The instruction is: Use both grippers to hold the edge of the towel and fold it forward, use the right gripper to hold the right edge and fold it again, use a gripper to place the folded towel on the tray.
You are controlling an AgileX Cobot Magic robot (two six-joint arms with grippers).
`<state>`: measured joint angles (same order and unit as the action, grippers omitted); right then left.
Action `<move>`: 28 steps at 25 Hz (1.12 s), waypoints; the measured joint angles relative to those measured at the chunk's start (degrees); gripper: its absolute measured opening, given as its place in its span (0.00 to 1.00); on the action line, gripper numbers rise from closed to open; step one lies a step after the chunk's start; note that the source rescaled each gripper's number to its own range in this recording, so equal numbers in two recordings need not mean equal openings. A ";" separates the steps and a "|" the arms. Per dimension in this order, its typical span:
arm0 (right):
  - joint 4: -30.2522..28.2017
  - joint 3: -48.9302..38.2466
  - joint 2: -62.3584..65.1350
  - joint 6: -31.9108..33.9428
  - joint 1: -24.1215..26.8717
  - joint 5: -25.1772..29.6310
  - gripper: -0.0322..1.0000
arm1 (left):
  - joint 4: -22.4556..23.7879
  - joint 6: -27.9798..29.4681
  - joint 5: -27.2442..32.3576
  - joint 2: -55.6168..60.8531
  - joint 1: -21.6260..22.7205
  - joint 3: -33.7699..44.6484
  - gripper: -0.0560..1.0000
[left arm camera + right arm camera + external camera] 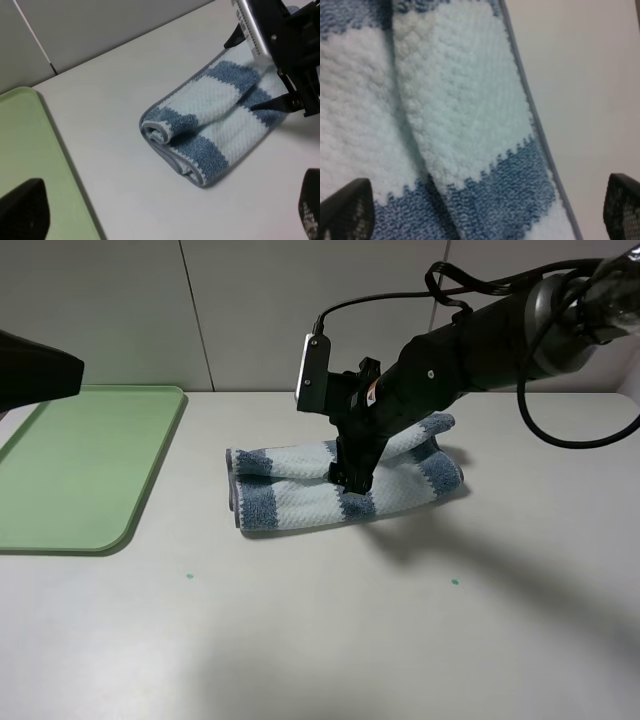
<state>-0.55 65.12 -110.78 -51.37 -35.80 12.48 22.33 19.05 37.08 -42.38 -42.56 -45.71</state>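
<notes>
The towel [340,485], its white and blue-grey stripes doubled over into a thick bundle, lies on the table [300,630] just right of the pale-green tray [70,470], apart from its rim, with the grey hem [530,105] running along the far side. The right tool [352,478] hangs directly over the middle of the bundle, its fingers spread wide to either side of the cloth and closed on nothing; how close its tips sit to the fabric cannot be told. The left tool [165,215] waits far to the left above the tray, its fingers likewise apart and empty. Both folds appear to be done, so the step in hand looks like the pick-up for the tray. The next move likely calls for the right tool to sink onto the bundle, pinch through all its layers so none slips loose, then lift and carry it leftward to set it inside the tray's rim.
</notes>
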 joint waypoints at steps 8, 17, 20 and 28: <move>-3.48 0.00 -2.21 0.00 0.00 -3.95 1.00 | 0.00 0.00 0.00 0.00 0.00 0.00 1.00; -6.34 0.08 -4.46 0.00 0.00 -6.79 1.00 | 0.00 0.00 0.00 0.00 0.00 0.00 1.00; -7.02 0.08 -4.58 0.13 0.12 -7.16 1.00 | 0.00 0.00 0.00 0.00 0.00 0.00 1.00; -8.69 0.13 -4.58 1.24 0.59 -7.24 0.69 | 0.00 0.00 0.00 0.00 0.00 0.00 1.00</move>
<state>-9.24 65.25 -115.36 -50.13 -35.21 5.23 22.33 19.05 37.08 -42.38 -42.56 -45.71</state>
